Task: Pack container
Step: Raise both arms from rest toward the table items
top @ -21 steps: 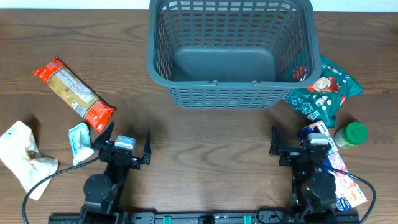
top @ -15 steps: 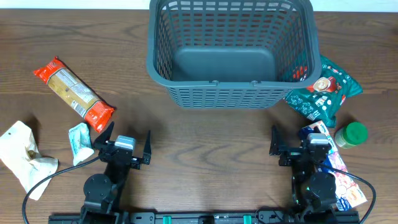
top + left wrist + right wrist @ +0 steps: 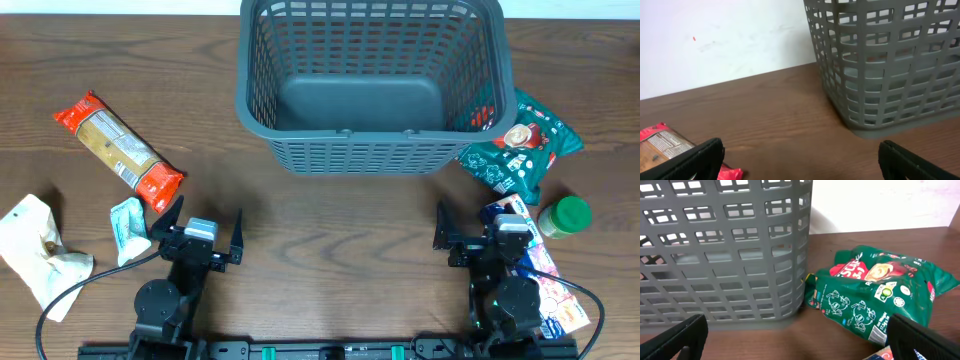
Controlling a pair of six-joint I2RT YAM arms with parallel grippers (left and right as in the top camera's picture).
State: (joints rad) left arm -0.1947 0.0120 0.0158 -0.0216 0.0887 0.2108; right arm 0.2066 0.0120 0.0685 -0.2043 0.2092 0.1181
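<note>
I judge packing not started: pasta packet (image 3: 118,150) lies loose on the counter (image 3: 330,250), left jaws apart and empty, container (image 3: 370,155) far-centre (base bare), right jaws apart too, green snack bag (image 3: 520,145) still outside.

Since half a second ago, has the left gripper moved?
No. In the overhead view the left gripper keeps the same gap to the container.

Container (image 3: 372,152): far rim is cut off by the overhead view's top edge.
Green bag (image 3: 527,150): left edge is hidden behind the container.
Flat packet (image 3: 558,298): partly covered by the right arm (image 3: 505,295).
Pasta packet (image 3: 661,145): cropped in the left wrist view.
</note>
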